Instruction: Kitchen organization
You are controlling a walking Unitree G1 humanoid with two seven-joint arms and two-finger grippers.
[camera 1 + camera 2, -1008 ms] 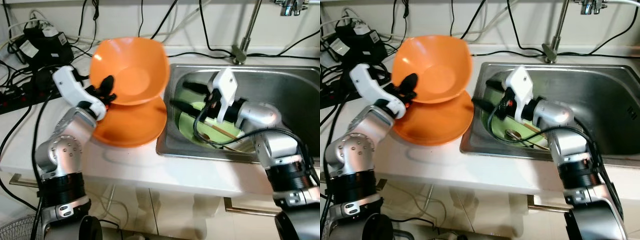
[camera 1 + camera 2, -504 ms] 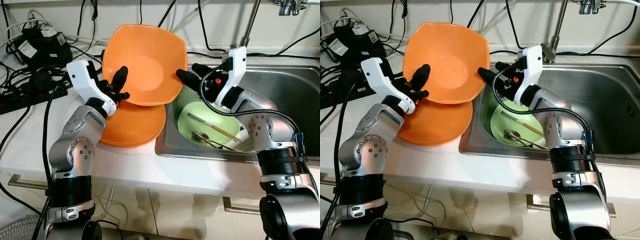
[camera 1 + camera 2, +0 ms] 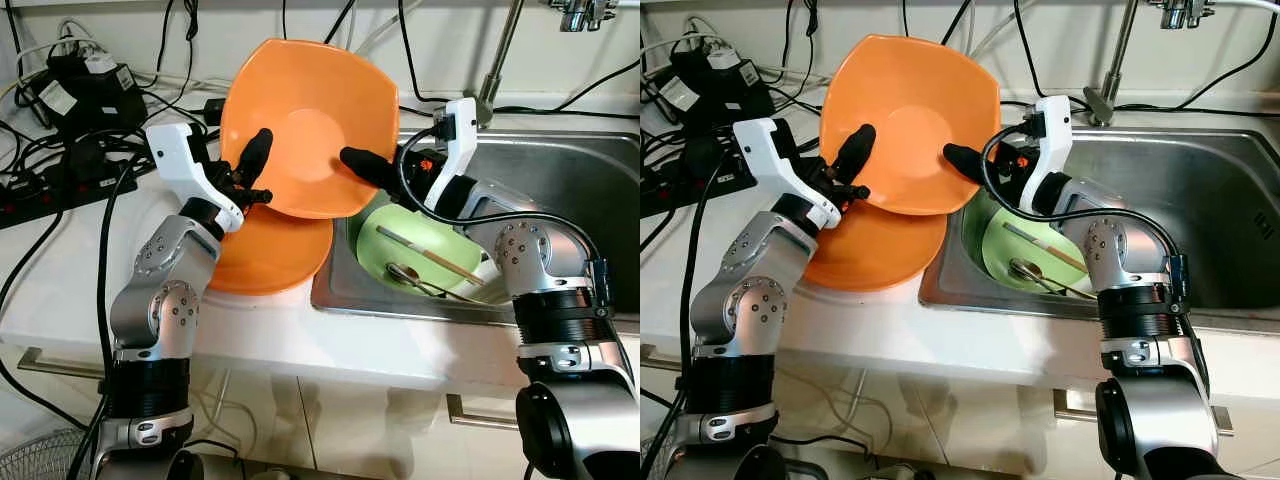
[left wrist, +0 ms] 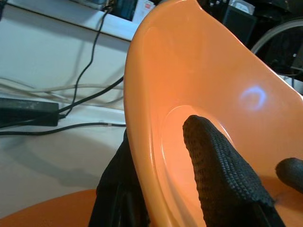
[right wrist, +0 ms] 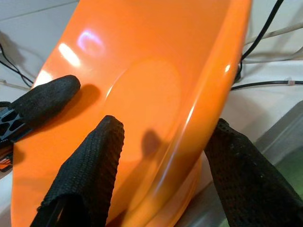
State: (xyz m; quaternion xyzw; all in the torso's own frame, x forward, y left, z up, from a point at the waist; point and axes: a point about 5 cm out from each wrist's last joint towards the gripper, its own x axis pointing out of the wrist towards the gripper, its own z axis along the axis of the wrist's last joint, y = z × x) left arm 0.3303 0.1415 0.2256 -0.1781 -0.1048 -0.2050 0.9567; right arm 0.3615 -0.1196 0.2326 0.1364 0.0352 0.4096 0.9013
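1. The orange bowl, smooth, glossy and squarish with rounded corners, is held tilted up on edge above the white counter, over the seam between the counter and the sink.
2. The left gripper reaches up from a bent silver arm, white wrist housing angled toward the wall; its black textured fingers are clamped on the bowl's left rim, one finger lying inside the bowl and the other behind it.
3. Beneath the raised bowl an orange plate of the same glossy make rests flat on the counter, just beside the sink's edge.
4. The right gripper stretches across from the sink side, elbow bent over the basin; one finger lies inside the bowl and the other sits outside the right rim, straddling it. Whether they press on it I cannot tell.
5. In the stainless-steel sink lies a pale green bowl with chopsticks and a metal spoon in it.
6. No writing is readable.
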